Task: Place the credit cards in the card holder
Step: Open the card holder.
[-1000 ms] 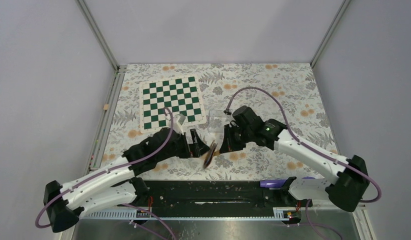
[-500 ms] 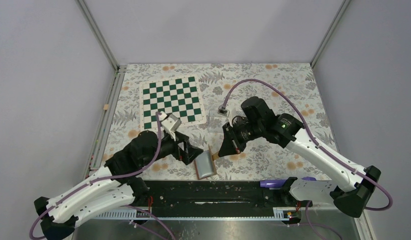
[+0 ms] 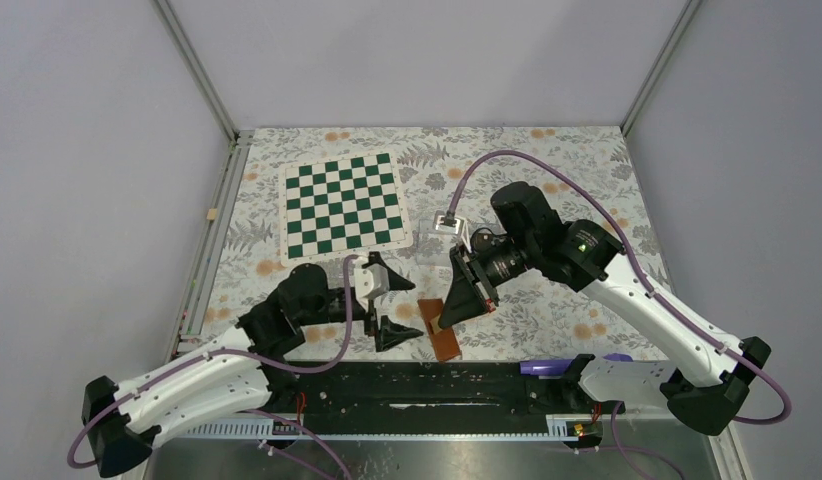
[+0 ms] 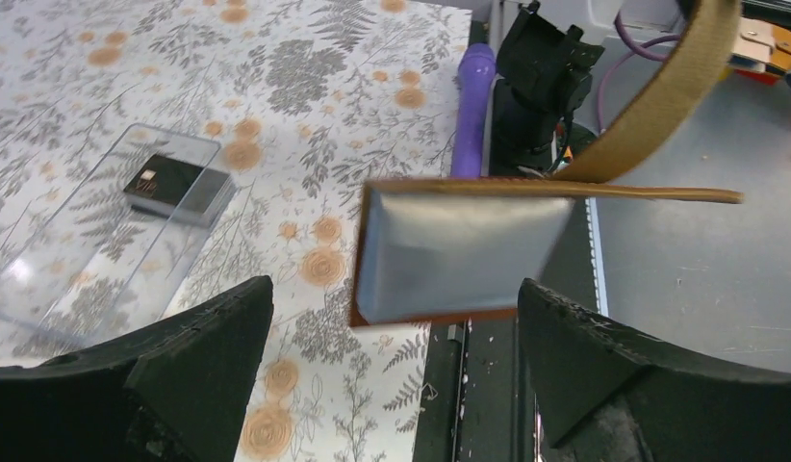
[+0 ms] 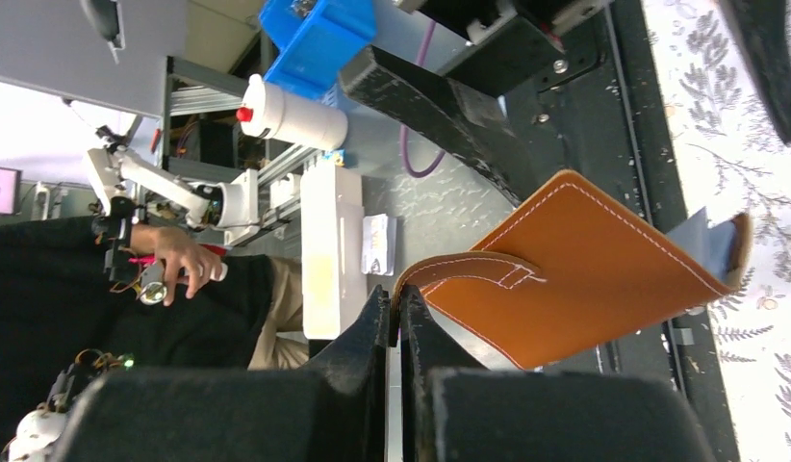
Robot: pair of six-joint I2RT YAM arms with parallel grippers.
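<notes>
Down at 6 o'clock, by the table's near edge, the holder [image 5: 584,260] hangs by its strap, and the right gripper [image 5: 395,300] has that strap pinched tight between closed fingers. The left gripper [image 4: 394,294] sits at the holder's 9 o'clock. Its jaws are spread wide with nothing in them, one on either side of the holder's pale inner face.

The smart play here is to close the left gripper on the leather edge alone, clear of the sleeves. That leaves the pockets free for loading while the right holds the strap steady.

Out at 12 o'clock, the cards [image 4: 170,186] lie stacked in a clear box [image 4: 64,260], well apart from the holder.

Hard to call: the sleeve openings don't show, the stack's count is unclear, and the holder may be just off the table.
</notes>
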